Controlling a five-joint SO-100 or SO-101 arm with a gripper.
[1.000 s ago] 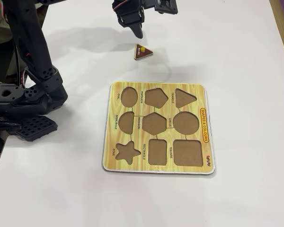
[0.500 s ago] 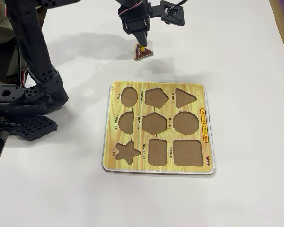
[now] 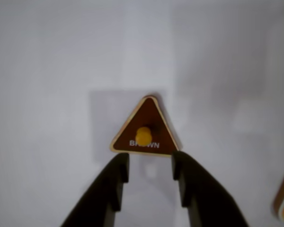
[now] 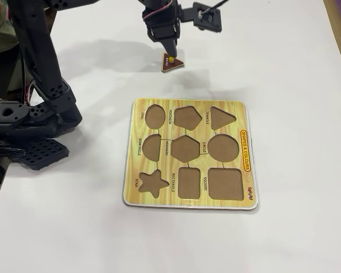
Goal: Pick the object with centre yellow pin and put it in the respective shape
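arm base: black arm mount (image 4: 28, 122) at far left of the fixed view, on the white counter (image 4: 68, 227).
claw: black two-finger claw (image 3: 150, 171) is open, nothing in it; in the wrist view both tips sit just short of the piece's base edge, one each side of centre.
piece: flat brown wooden triangle piece with yellow centre pin (image 3: 146, 131), lying flat on the counter, beyond the board's top edge in the fixed view (image 4: 171, 62), apart from it.
pin: small yellow knob (image 3: 143, 135), upright, likely the only practical grasp point.
handling: looks light, stiff, not fragile; too thin to pinch by the edges, so close on the pin. Smooth knob may slip or twist.
board: yellow wooden shape board with brown cutouts (image 4: 247, 170), all recesses empty.
target: triangle recess (image 4: 222, 117), top right of the board.
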